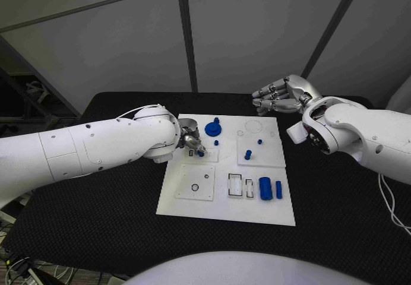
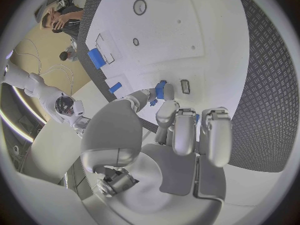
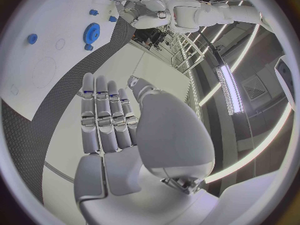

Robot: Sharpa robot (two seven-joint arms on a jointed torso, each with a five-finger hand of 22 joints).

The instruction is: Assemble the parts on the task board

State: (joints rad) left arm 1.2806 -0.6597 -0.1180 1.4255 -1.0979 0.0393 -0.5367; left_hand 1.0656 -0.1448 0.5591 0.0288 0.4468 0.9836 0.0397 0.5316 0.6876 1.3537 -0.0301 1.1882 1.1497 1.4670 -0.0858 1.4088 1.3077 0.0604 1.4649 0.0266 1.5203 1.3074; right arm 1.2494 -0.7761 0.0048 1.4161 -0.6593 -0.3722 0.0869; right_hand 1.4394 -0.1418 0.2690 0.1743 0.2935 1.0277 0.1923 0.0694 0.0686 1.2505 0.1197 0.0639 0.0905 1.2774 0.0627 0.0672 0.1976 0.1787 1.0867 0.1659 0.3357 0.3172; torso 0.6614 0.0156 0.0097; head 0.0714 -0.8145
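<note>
The task board (image 1: pixel 224 205) is a flat white rectangular plate lying in the middle of the black desk (image 1: pixel 85 231), its long side running away from the robot. Its surface carries raised square sub-plates and several cut-outs: a small round hole (image 1: pixel 195 187) in the near-left sub-plate, two narrow rectangular slots (image 1: pixel 240 186) outlined in black near the middle, and a faint large circle (image 1: pixel 253 126) at the far right.

The parts on it are small blue plastic pieces. A blue toothed gear (image 1: pixel 213 127) lies flat at the far middle of the board. A short blue peg (image 1: pixel 217 142) stands just nearer than the gear. Two further blue pegs (image 1: pixel 259 142) and (image 1: pixel 247 154) stand on the right sub-plate. A thick blue cylinder (image 1: pixel 265 189) and a slim blue bar (image 1: pixel 278 189) lie side by side near the board's right edge.

The left hand (image 1: pixel 190 141) is over the board's left side, its fingers (image 2: pixel 164 91) pinched on a small blue piece (image 1: pixel 201 153) at a small rectangular slot (image 2: pixel 185 86); whether the piece touches the board cannot be told.

The right hand (image 1: pixel 279 95) is over the desk beyond the board's far right corner, holding nothing, with fingers (image 3: pixel 105 116) partly bent and close together side by side.
</note>
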